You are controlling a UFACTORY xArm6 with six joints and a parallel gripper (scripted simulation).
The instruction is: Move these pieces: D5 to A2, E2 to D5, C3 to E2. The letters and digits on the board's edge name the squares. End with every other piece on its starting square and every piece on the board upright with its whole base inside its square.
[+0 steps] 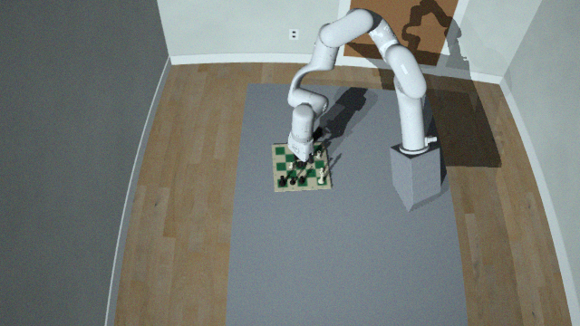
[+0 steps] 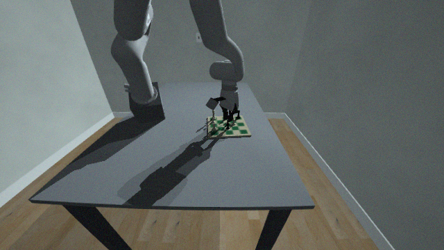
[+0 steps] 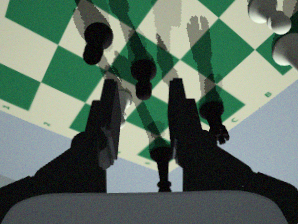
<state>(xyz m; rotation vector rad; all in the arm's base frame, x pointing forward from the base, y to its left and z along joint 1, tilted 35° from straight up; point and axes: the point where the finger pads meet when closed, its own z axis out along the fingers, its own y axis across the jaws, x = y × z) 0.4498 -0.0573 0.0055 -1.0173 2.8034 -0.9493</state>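
Observation:
My gripper point(image 1: 301, 163) point(image 2: 229, 117) point(image 3: 143, 96) is low over the middle of the board point(image 1: 288, 189) point(image 3: 55, 120), partly open. In the wrist view its fingertips stand left and right of the upright black piece point(image 3: 143, 71) on C3, with gaps on both sides. A black piece point(image 1: 293, 181) stands on D5; the right finger hides that square in the wrist view. E2 shows as a bare light square in the wrist view and the top view. A white piece point(image 1: 319, 154) stands on or near A2.
Black pieces stand on E5 point(image 1: 283, 181) point(image 3: 161, 157), C5 point(image 1: 302, 180) point(image 3: 212, 111) and C2 point(image 3: 98, 37). A white piece point(image 1: 291, 166) point(image 3: 126, 106) on D3 is close to the left finger. White pieces point(image 3: 286, 51) stand at the A4 and A5 end.

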